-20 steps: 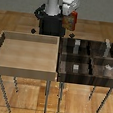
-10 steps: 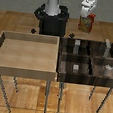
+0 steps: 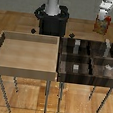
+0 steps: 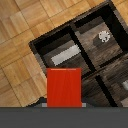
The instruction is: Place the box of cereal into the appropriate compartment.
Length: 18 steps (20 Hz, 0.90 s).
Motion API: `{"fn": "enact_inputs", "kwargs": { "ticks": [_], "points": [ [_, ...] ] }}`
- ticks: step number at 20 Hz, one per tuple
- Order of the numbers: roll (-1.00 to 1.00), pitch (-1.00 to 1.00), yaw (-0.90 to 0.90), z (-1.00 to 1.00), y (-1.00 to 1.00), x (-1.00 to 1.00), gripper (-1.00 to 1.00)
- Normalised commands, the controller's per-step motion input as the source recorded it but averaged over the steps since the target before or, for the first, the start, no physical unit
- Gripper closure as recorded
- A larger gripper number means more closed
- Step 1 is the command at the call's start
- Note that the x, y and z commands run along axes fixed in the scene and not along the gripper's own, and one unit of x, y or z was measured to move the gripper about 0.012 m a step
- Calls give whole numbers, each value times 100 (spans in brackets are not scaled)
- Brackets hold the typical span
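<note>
A tan bin (image 3: 29, 37) sits well below the jaws and far toward the exterior view's left of them, on thin legs (image 3: 47, 98). A grey block (image 4: 65, 56) lies below the jaws, just beyond them. A pale round piece (image 4: 104, 36) lies farther out. Another grey block (image 3: 75, 67) rests lower, nearer the tan bin. A wood floor (image 3: 16, 18) spreads underneath.

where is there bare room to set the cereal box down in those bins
The light tan bin on the exterior view's left is one bare floor inside its four walls. The dark divided bin is crowded: small grey blocks sit in several of its compartments, between dividers. The red cereal box, held in the gripper, hangs above that bin's far side.
</note>
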Motion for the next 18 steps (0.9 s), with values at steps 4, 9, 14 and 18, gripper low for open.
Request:
{"fn": "enact_inputs", "kwargs": {
  "ticks": [4, 9, 14, 18],
  "points": [
    [0, 0, 0, -12, 100, 0, 100],
    [0, 0, 0, -80, 0, 0, 100],
    [0, 0, 0, -100, 0, 0, 100],
    [0, 0, 0, -100, 0, 0, 100]
  ]
}}
